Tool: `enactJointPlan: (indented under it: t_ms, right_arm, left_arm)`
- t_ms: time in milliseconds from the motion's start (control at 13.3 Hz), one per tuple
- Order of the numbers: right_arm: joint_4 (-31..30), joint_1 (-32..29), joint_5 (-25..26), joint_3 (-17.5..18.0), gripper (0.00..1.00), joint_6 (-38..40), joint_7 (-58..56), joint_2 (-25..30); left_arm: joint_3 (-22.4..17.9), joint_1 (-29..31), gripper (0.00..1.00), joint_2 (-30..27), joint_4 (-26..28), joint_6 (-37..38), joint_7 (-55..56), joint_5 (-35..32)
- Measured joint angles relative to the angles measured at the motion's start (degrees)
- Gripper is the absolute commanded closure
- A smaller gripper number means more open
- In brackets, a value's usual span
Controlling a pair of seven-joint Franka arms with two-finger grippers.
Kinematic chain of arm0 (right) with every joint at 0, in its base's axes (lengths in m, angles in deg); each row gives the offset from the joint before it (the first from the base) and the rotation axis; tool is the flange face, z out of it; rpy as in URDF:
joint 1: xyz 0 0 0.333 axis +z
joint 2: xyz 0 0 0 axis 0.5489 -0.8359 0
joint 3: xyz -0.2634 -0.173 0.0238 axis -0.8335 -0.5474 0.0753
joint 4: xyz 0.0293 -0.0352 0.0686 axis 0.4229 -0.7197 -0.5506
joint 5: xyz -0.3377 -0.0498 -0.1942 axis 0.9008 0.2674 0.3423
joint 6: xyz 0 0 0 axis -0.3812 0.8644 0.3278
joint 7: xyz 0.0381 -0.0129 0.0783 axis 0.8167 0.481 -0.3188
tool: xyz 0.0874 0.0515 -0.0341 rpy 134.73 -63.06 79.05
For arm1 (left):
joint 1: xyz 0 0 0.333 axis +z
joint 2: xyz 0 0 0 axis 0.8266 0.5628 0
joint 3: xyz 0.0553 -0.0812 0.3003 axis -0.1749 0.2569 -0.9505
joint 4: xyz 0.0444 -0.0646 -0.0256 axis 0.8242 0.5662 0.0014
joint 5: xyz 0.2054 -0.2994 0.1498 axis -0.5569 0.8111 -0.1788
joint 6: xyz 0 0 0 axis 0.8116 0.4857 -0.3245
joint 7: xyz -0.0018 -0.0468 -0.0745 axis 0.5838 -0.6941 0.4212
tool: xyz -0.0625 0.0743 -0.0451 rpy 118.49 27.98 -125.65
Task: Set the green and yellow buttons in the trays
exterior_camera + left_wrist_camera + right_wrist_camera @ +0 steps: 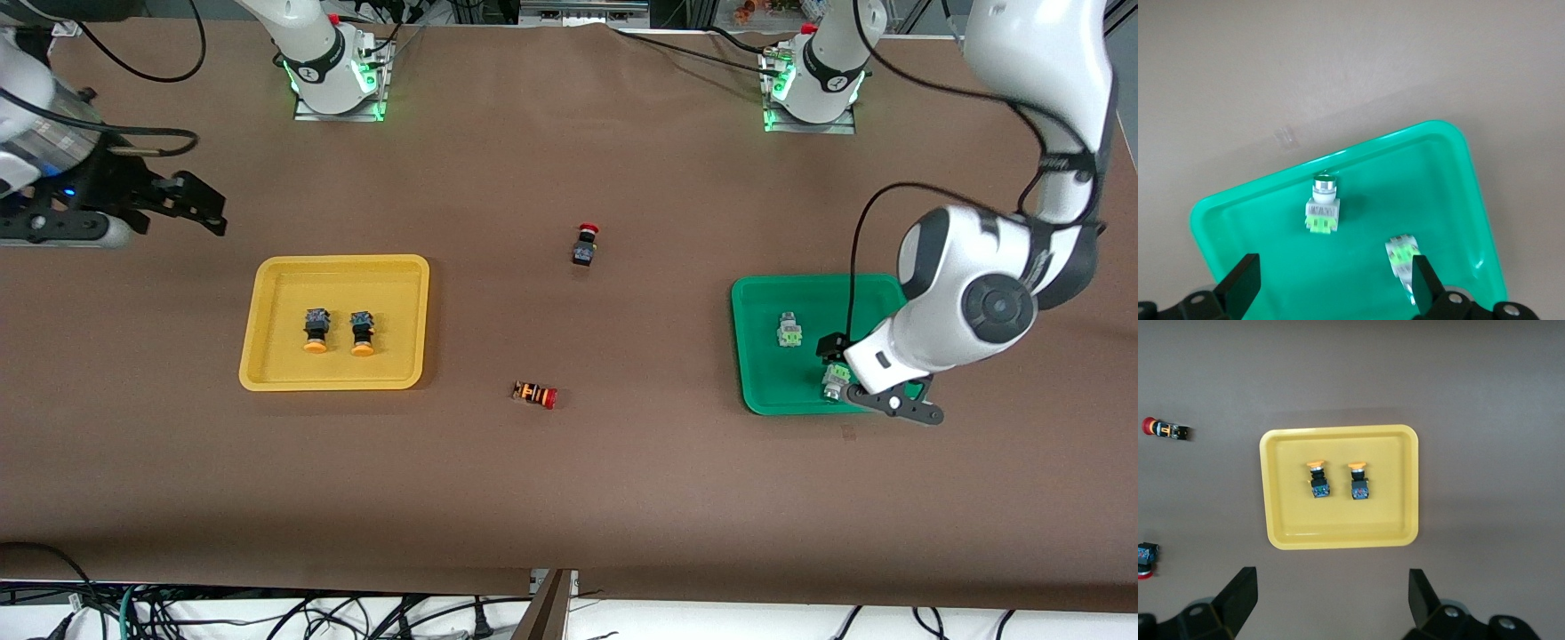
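The yellow tray (338, 284) holds two black buttons with orange-yellow caps (316, 331) (362, 332), side by side. They also show in the right wrist view (1317, 480) (1358, 480), in the tray (1338, 539). The green tray (772, 378) holds two light-green and white buttons (788, 330) (834, 380), also in the left wrist view (1323, 210) (1403, 257). My left gripper (867, 378) (1335, 287) is open and empty, well above the green tray (1405, 173). My right gripper (209, 209) (1331, 593) is open and empty over bare table, beside the yellow tray at the right arm's end.
A black switch with a red cap (584, 244) lies on the table between the trays. An orange-striped switch with a red cap (535, 395) lies nearer the front camera. Both show in the right wrist view (1146, 559) (1165, 429).
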Motion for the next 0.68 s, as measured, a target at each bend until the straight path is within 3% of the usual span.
enactJointPlan:
  t_ms: [301,452,677]
  right_arm:
    - [0.6,0.2,0.0,-0.1,0.00,0.8,-0.1,-1.6]
    - [1.1,0.2,0.0,-0.1,0.00,0.8,-0.1,-2.2]
    - [1.4,0.2,0.0,-0.1,0.00,0.9,-0.1,-2.4]
  left_arm:
    - [-0.4,0.1,0.00,-12.8,-0.6,8.3,0.0,0.4]
    - [-0.9,1.7,0.00,-18.6,-0.7,11.7,0.1,4.0]
    - [-1.3,4.5,0.00,-23.4,-0.7,18.7,0.0,6.0]
